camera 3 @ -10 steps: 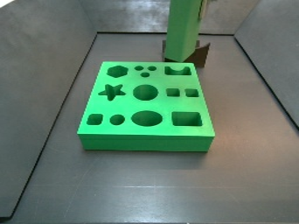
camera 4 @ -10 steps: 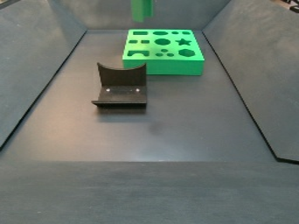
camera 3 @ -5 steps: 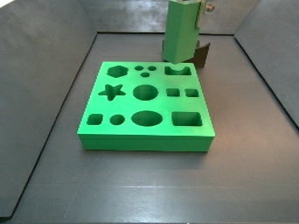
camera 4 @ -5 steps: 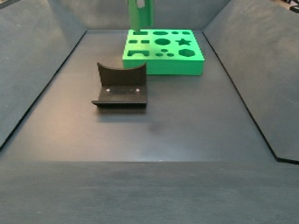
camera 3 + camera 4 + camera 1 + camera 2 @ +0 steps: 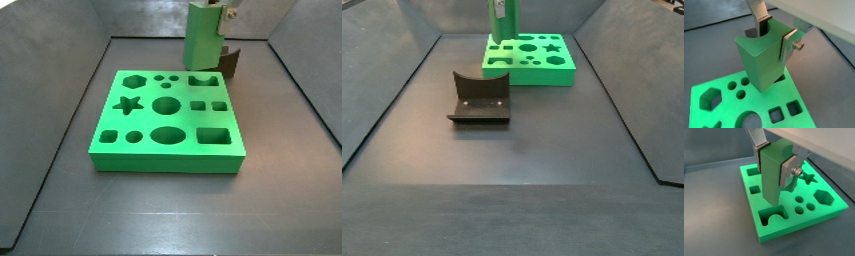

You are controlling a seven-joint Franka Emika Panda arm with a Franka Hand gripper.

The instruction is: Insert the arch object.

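My gripper (image 5: pixel 775 32) is shut on the arch object (image 5: pixel 763 62), a tall bright-green block held upright, with its curved notch end up between the fingers (image 5: pixel 789 44). Both wrist views show this grip (image 5: pixel 774 164). The block (image 5: pixel 203 40) hangs over the far edge of the flat green holed board (image 5: pixel 120 150). Its lower end is just above the board's arch-shaped hole (image 5: pixel 772 216), apart from it. In a side view the block (image 5: pixel 500 22) stands over the board's near left corner (image 5: pixel 529 75).
The dark fixture (image 5: pixel 480 97) stands on the floor in front of the board; in a side view it peeks out behind the block (image 5: pixel 231 62). Grey walls (image 5: pixel 54 60) ring the dark floor (image 5: pixel 516 170). The board has star, hexagon, round and square holes.
My gripper has come down with the arch object, bringing its lower end closer to the board's arch-shaped hole. The board and the fixture have not moved.
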